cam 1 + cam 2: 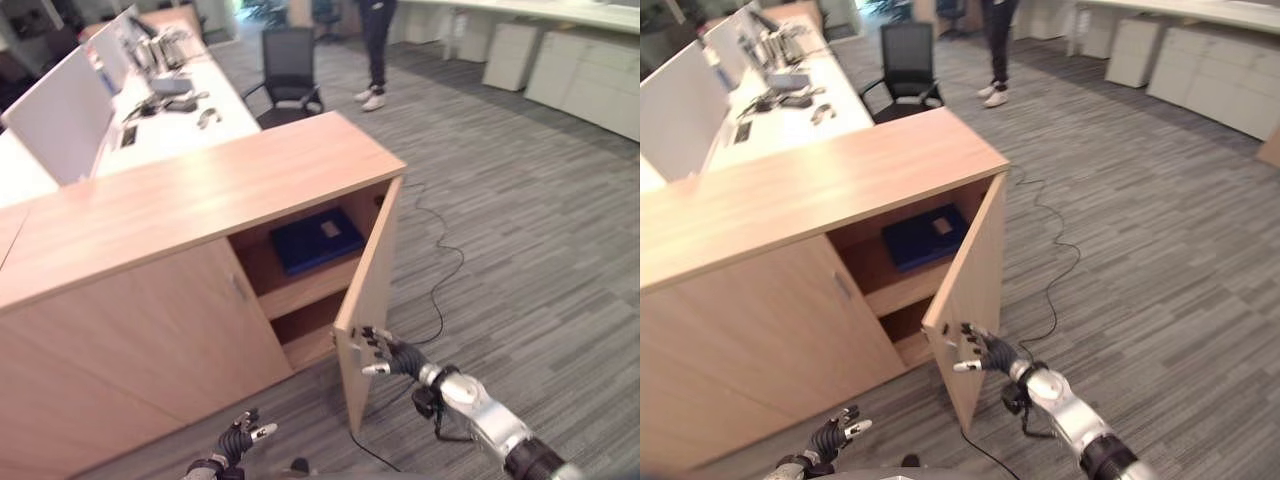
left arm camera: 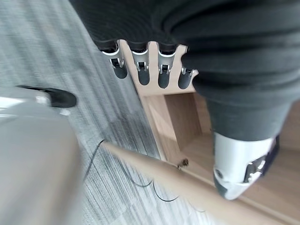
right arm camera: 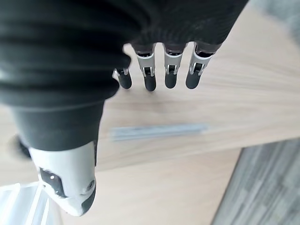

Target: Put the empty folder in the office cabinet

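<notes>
A dark blue folder [image 1: 316, 239] lies flat on the upper shelf of the light wood cabinet [image 1: 190, 190]. The cabinet's right door [image 1: 368, 295] stands about half open. My right hand [image 1: 383, 352] is open, its straight fingers [image 3: 169, 72] against the door's outer face close to the slim metal handle [image 3: 157, 131]. My left hand [image 1: 238, 437] hangs well above the floor in front of the shut left door [image 1: 150, 340], open and holding nothing; its fingers [image 2: 140, 68] point toward the cabinet's lower opening.
A black cable [image 1: 440, 270] trails over the grey carpet right of the cabinet. Behind the cabinet are desks with white dividers [image 1: 60, 110] and an office chair [image 1: 288, 68]. A person's legs [image 1: 374, 50] stand at the back. White drawer units [image 1: 590, 75] line the far right.
</notes>
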Controlling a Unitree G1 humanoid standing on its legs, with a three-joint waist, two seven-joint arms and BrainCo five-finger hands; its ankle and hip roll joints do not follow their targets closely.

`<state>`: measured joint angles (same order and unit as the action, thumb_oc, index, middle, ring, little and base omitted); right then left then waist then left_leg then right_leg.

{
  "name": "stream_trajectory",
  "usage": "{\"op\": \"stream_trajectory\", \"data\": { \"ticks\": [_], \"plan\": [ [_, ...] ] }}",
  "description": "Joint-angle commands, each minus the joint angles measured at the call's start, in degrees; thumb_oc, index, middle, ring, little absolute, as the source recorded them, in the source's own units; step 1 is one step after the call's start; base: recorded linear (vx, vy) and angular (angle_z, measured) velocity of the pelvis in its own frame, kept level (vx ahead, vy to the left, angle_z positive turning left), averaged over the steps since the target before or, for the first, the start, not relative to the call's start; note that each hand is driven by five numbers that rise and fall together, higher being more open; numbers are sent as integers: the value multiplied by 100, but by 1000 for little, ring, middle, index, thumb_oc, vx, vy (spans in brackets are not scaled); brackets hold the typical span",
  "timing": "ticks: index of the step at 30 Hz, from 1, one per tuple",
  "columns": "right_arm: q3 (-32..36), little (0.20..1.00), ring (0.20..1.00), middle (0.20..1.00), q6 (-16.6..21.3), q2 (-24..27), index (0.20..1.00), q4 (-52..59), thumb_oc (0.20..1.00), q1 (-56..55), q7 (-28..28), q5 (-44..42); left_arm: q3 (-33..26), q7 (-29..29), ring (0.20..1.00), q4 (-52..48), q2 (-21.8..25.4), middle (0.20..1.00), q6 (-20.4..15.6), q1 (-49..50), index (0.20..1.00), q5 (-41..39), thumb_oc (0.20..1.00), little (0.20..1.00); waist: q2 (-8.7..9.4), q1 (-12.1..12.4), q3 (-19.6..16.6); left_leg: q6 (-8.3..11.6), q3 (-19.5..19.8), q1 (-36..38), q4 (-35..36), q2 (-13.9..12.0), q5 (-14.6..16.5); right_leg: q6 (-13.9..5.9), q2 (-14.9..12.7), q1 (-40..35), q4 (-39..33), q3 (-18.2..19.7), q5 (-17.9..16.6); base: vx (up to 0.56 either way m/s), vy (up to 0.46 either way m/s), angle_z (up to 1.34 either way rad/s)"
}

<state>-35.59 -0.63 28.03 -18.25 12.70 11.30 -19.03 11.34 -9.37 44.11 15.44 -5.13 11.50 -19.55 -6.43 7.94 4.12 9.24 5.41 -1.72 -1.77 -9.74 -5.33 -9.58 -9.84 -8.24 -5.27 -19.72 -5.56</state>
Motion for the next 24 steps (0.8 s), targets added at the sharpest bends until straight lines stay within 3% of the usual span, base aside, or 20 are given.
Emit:
{"op": "stream_trajectory", "data": {
  "ticks": [1, 2, 4, 6, 12, 15, 18, 19, 20, 21, 22, 23, 24],
  "plan": [
    [440, 1000, 1000, 1000, 657, -709, 1000, 125, 1000, 681, -92, -25, 28, 30, 1000, 4, 380, 1000, -180, -691, 1000, -139, 1000, 1000, 558, -17, 252, -1, -1299, -305, -512, -171, -64, 257, -3, -231, 27, -229, 881, -55, 54, 119],
    [437, 1000, 1000, 1000, 660, -712, 1000, 116, 1000, 690, -94, -25, 24, 30, 1000, 3, 380, 1000, -178, -694, 1000, -139, 1000, 1000, 557, -4, 255, 1, -1313, -310, -535, -179, -45, 258, -1, -226, 27, -213, 882, -77, 77, 119],
    [718, 1000, 1000, 1000, 620, -606, 1000, 35, 1000, 730, -231, 11, 79, -83, 1000, -77, 408, 1000, -148, -619, 1000, -81, 1000, 1000, 593, -127, 169, -82, -2590, -148, -690, -556, 38, 268, -12, -345, 27, -557, 952, -1, 62, 99],
    [844, 1000, 1000, 1000, 587, -553, 1000, 45, 1000, 726, -260, 35, 101, -128, 1000, -169, 437, 1000, -129, -570, 1000, -40, 1000, 1000, 592, -102, 134, -77, -2709, -203, -725, -582, -28, 287, -3, -411, 27, -636, 971, 71, 78, 73],
    [1568, 1000, 1000, 1000, 570, -593, 1000, -591, 1000, 980, -606, -207, 136, -263, 1000, -332, 648, 1000, -35, -454, 1000, 75, 1000, 1000, 808, 222, -24, -321, -2401, -99, -296, -153, 188, 204, -242, -547, 349, -1033, 889, 104, 116, 61],
    [1763, 1000, 1000, 1000, 543, -534, 1000, -1019, 1000, 1183, -763, -171, 162, -336, 1000, -477, 750, 1000, -3, -471, 1000, -19, 1000, 1000, 919, 351, -77, -400, -2167, -27, -163, 73, 404, 83, -373, -567, 572, -1027, 1009, 136, 137, 37],
    [1847, 1000, 1000, 1000, 526, -515, 1000, -1581, 1000, 1489, -855, -111, 195, -399, 1000, -538, 868, 1000, 4, -509, 1000, -49, 1000, 1000, 988, 478, -91, -577, -2113, 89, 32, 303, 509, -89, -628, -369, 1114, -1046, 1013, 87, 184, 31],
    [1888, 1000, 1000, 1000, 500, -524, 1000, -1956, 1000, 1698, -898, -94, 211, -406, 1000, -606, 943, 1000, -4, -515, 1000, -87, 1000, 1000, 953, 502, -49, -761, -2181, 170, 121, 401, 499, -220, -868, -58, 1788, -1045, 684, -3, 159, 10],
    [1886, 1000, 1000, 1000, 506, -527, 1000, -1970, 1000, 1711, -896, -95, 207, -406, 1000, -609, 944, 1000, -2, -517, 1000, -87, 1000, 1000, 965, 511, -46, -772, -2197, 173, 130, 419, 499, -232, -896, -31, 1826, -1022, 695, 35, 200, 0],
    [1902, 1000, 1000, 1000, 488, -472, 1000, -2224, 1000, 1875, -907, -114, 213, -404, 1000, -672, 1000, 1000, -27, -510, 1000, -132, 1000, 1000, 959, 521, -6, -836, -2149, 272, 226, 486, 514, -361, -1007, 117, 2190, -867, 498, 107, 89, 1],
    [2044, 1000, 1000, 1000, 521, -388, 1000, -2615, 1000, 2061, -1010, -276, 269, -374, 1000, -653, 1104, 1000, -50, -606, 1000, -199, 1000, 1000, 895, 482, 60, -871, -1995, 403, 378, 489, 500, -480, -971, 455, 2718, -446, 315, 105, 81, -1],
    [2044, 1000, 1000, 1000, 527, -386, 1000, -2625, 1000, 2071, -1007, -279, 270, -374, 1000, -651, 1103, 1000, -51, -613, 1000, -200, 1000, 1000, 897, 493, 65, -872, -2005, 407, 385, 493, 498, -479, -977, 469, 2735, -433, 323, 103, 39, 26],
    [2121, 1000, 1000, 1000, 521, -288, 1000, -2859, 1000, 2157, -1058, -339, 306, -372, 1000, -667, 1113, 1000, -53, -673, 1000, -287, 1000, 1000, 856, 424, 86, -857, -1861, 476, 455, 490, 484, -443, -811, 609, 2732, -147, 368, 146, -10, 35]
  ]
}}
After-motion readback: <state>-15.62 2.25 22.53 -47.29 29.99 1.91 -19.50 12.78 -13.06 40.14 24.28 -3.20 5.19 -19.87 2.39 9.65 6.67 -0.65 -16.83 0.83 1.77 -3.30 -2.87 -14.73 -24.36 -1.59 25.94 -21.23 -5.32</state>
